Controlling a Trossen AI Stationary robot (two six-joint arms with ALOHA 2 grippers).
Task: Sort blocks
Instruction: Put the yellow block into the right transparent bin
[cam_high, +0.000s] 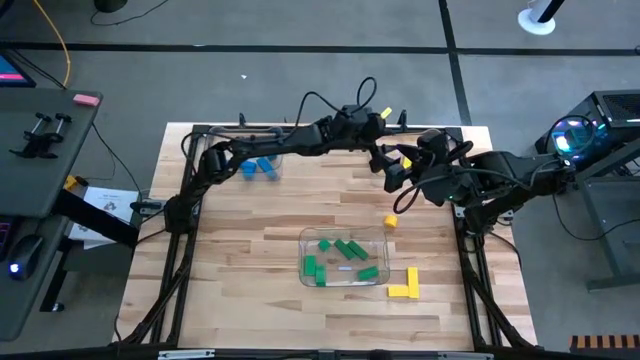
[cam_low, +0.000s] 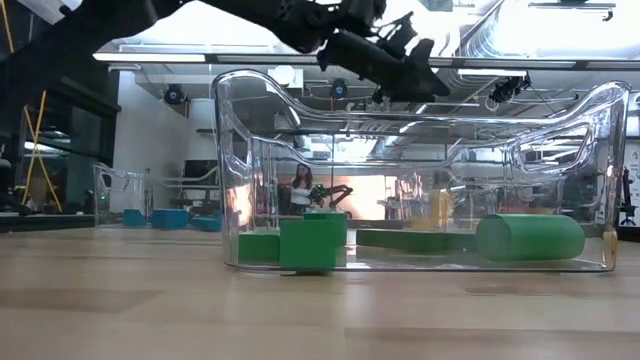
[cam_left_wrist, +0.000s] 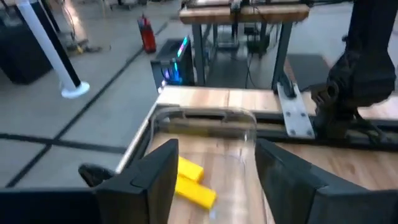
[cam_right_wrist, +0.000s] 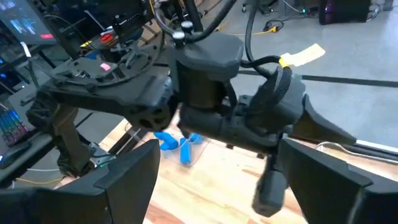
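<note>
My left gripper (cam_high: 378, 150) reaches across the far side of the table. It hovers open over a clear tray (cam_left_wrist: 205, 124) near the far right, with yellow blocks (cam_left_wrist: 189, 180) lying in that tray between its fingers. My right gripper (cam_high: 395, 180) is open just nearside of it and faces the left arm's wrist (cam_right_wrist: 211, 99). Green blocks (cam_high: 345, 258) lie in a clear tray (cam_low: 420, 180) in the middle near part. Blue blocks (cam_high: 258, 167) lie in a tray at the far left. A yellow cube (cam_high: 390, 221) and a yellow L-shaped block (cam_high: 405, 285) rest on the bare wood.
The two arms are close together at the far right, with cables looping over them. Metal frame rails run along the table's left and right edges. Bare wood shows between the green tray and the blue tray. A person stands far off in the room behind.
</note>
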